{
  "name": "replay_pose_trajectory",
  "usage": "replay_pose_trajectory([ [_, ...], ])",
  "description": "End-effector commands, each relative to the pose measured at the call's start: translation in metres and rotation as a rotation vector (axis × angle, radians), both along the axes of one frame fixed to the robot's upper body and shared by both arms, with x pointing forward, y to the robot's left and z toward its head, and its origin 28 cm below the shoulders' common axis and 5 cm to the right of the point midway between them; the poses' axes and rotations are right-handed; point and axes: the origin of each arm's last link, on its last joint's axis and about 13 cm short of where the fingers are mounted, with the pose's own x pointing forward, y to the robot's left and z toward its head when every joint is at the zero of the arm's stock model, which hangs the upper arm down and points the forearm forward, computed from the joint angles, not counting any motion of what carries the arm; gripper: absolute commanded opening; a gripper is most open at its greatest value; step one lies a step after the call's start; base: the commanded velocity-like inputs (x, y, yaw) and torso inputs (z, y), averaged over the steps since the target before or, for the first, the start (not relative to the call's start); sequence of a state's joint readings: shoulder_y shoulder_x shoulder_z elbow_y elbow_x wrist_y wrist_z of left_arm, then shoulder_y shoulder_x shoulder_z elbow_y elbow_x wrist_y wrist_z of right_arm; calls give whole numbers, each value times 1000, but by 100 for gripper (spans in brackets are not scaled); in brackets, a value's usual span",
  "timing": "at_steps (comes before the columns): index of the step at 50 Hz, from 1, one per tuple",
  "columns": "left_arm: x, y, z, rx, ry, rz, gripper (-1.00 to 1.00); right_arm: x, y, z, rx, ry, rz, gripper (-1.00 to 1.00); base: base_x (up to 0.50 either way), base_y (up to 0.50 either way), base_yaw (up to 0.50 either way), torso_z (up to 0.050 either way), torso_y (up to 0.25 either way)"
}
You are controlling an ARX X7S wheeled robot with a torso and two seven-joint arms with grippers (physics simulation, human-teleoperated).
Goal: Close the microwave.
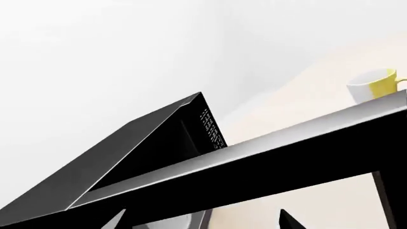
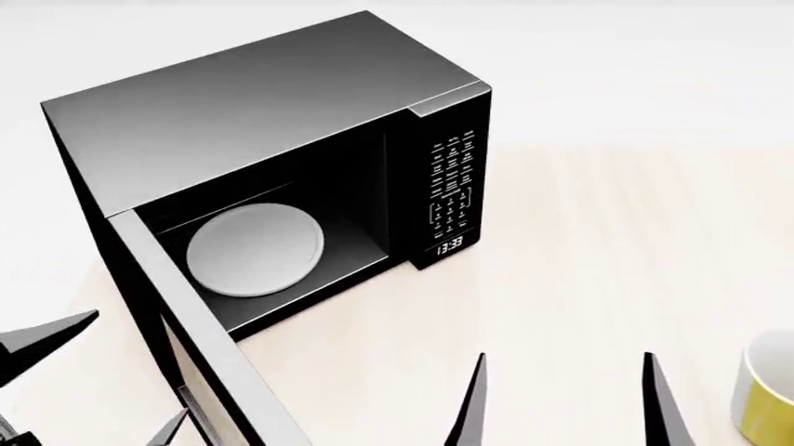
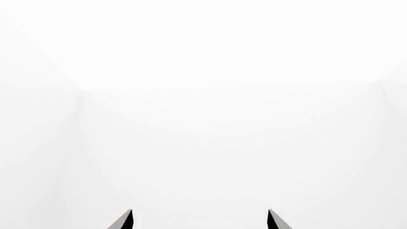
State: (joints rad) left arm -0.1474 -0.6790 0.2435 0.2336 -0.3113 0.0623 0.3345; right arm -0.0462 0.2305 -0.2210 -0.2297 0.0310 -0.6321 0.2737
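Left end effector (image 2: pixel 87 386), fingers spread apart and grasping nothing, sits at the outer face of the open microwave door (image 2: pixel 205 358), which swings out toward the surface's near edge; whether a fingertip touches the door cannot be told. Right end effector (image 2: pixel 564 404), likewise released, hangs over bare surface (image 2: pixel 596 242), well apart from the door. The microwave (image 2: pixel 267 102) stands toward the surface's far left, its cavity showing the white turntable plate (image 2: pixel 255 251) and its keypad (image 2: pixel 452 181) to the right. A yellow-and-white mug (image 2: pixel 767 395) sits near the right edge.
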Motion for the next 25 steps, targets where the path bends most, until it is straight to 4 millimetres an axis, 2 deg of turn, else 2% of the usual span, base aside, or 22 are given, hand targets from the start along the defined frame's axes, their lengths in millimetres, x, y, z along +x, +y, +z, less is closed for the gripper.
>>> replay_pose_trajectory([
  [1,17,0,-12,50,38,-42,100,1,0,0,-10,-1,-2,100,0,0,0,0,0],
  [16,17,-6,-32,52,72,-66,100,1,0,-2,-11,7,-2,100,0,0,0,0,0],
  [25,20,-18,-41,32,81,-98,100,1,-1,-2,-9,9,-5,100,0,0,0,0,0],
])
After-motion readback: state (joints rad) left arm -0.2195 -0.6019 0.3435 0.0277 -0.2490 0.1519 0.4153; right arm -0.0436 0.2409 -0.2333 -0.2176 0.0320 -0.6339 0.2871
